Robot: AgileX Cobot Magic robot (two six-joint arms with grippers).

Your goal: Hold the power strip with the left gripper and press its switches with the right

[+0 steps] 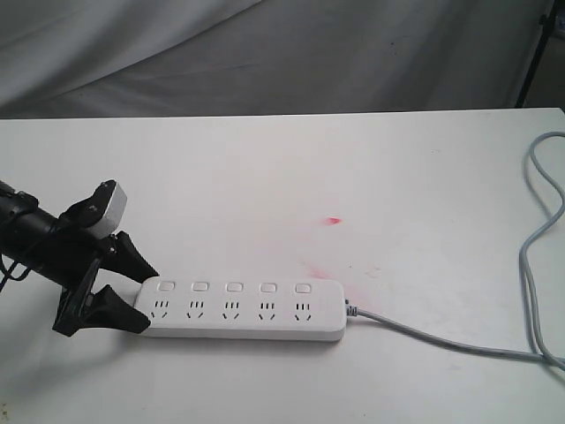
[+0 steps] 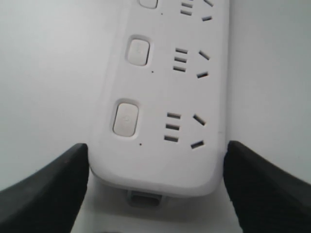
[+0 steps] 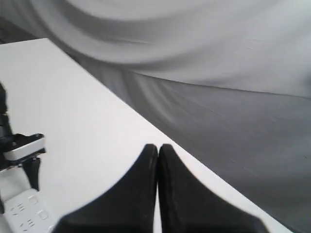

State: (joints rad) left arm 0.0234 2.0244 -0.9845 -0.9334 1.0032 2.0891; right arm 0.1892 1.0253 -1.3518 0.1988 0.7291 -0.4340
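Both jaws of the black left gripper (image 1: 152, 300) are clamped on the cable-free end of the long flat white plastic power strip (image 1: 243, 309), one at each long side. It lies on the white table (image 1: 265, 177). The black right gripper (image 3: 158, 148) hangs well apart, its jaws pressed together.

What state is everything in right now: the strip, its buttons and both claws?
power strip, flat on the table
switches, all five untouched; on or off unclear
sockets, all empty
left gripper, jaws clamped on the strip's end
right gripper, jaws shut, empty, away from the strip
cable, joined to the strip, lying slack
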